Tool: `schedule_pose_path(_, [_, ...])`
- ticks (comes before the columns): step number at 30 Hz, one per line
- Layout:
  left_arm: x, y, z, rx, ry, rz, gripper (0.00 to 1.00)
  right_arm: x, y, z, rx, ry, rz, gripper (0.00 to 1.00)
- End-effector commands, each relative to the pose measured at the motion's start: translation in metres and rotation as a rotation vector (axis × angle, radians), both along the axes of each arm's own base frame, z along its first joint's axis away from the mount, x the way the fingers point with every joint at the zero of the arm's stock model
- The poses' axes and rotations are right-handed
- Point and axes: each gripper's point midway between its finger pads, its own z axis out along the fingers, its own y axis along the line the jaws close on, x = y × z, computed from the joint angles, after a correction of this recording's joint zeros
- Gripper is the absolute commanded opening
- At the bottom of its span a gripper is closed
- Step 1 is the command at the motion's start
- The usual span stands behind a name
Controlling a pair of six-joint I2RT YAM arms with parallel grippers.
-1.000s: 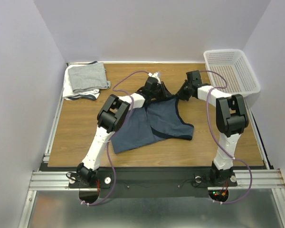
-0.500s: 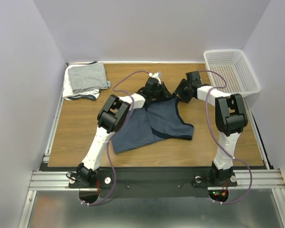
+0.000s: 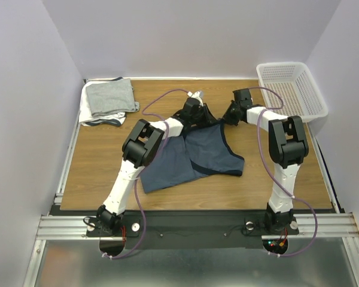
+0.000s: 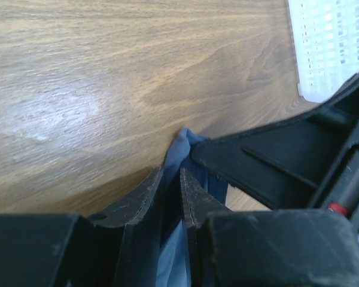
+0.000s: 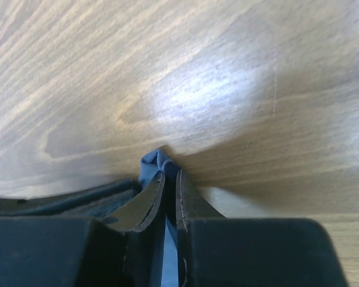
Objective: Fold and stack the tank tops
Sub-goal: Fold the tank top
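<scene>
The blue top [image 3: 197, 152] lay spread on the tabletop [image 3: 102, 161], left of the basket [image 3: 291, 89]. The left end effector [image 4: 172, 171] was slightly open around a fold of its edge, and the right end effector was nearly closed, pinching the edge.

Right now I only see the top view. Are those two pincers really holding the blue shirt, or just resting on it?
Observer: The left wrist view shows the left pincer slightly open around a fold of the blue shirt.
Operator: And the other one?
Observer: The right wrist view shows the right pincer shut on blue cloth.
Operator: How much cloth did that one catch?
Observer: Only a small tuft pokes out past that pincer.
</scene>
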Motion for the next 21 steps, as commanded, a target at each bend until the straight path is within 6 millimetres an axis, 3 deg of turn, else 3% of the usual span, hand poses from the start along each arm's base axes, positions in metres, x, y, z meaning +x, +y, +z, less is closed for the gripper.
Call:
schedule_pose_path(1, [0.005,0.002,0.079,-0.066,-0.12,0.01,0.29,0.018,-0.019,0.004,-0.102,-0.058,-0.039,0.0])
schedule_pose_path(5, [0.011,0.018,0.117,-0.097,-0.165,0.072,0.34,0.033,-0.023,0.026,-0.11,-0.173,-0.041,0.0])
schedule_pose_path(9, [0.007,0.037,0.133,-0.096,-0.159,0.135,0.35,0.045,-0.019,0.03,-0.109,-0.214,-0.02,0.0])
schedule_pose_path(11, [0.002,0.057,0.129,-0.047,-0.101,0.219,0.35,0.052,-0.017,0.032,-0.11,-0.226,-0.011,0.0])
schedule_pose_path(13, [-0.01,0.077,0.11,0.011,-0.039,0.28,0.35,0.055,-0.018,0.028,-0.118,-0.226,-0.009,0.0])
schedule_pose_path(14, [-0.016,0.091,0.123,0.011,-0.036,0.33,0.35,0.056,-0.02,0.026,-0.122,-0.223,-0.01,0.0])
schedule_pose_path(15, [-0.019,0.104,0.116,0.038,-0.014,0.387,0.35,0.057,-0.021,0.025,-0.128,-0.224,-0.011,0.0])
schedule_pose_path(16, [-0.031,0.118,0.098,0.077,0.029,0.412,0.34,0.058,-0.024,0.023,-0.131,-0.225,-0.018,0.0])
schedule_pose_path(18, [-0.053,0.143,0.082,0.122,0.106,0.464,0.31,0.061,-0.03,0.02,-0.129,-0.225,-0.025,0.0])
schedule_pose_path(21, [-0.083,0.163,0.068,0.161,0.185,0.488,0.29,0.065,-0.035,0.021,-0.115,-0.228,-0.034,0.01])
